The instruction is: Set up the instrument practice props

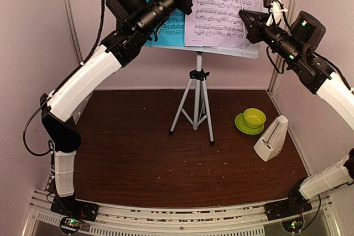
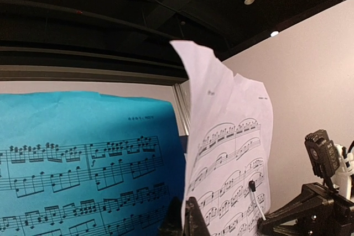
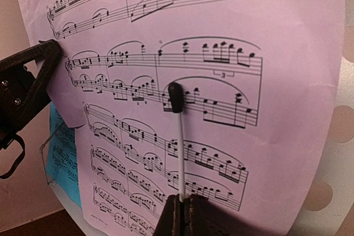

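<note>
With left pincer (image 2: 183, 218) pinching the lilac sheet (image 2: 232, 136) by its curled edge and right pincer (image 3: 181, 209) clamped on the white rod (image 3: 180, 147) across it, I reckon I'm seating it on the stand desk (image 3: 332, 153) beside the cyan sheet (image 2: 83, 158); next, flatten, then release.

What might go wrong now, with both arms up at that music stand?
The left gripper pinches the lilac sheet by its edge, and the paper already buckles there; a tug may crease or tear it. The right gripper holds a thin white rod over that sheet; a hard push might bend it, or rock the stand on its slim tripod legs.
</note>
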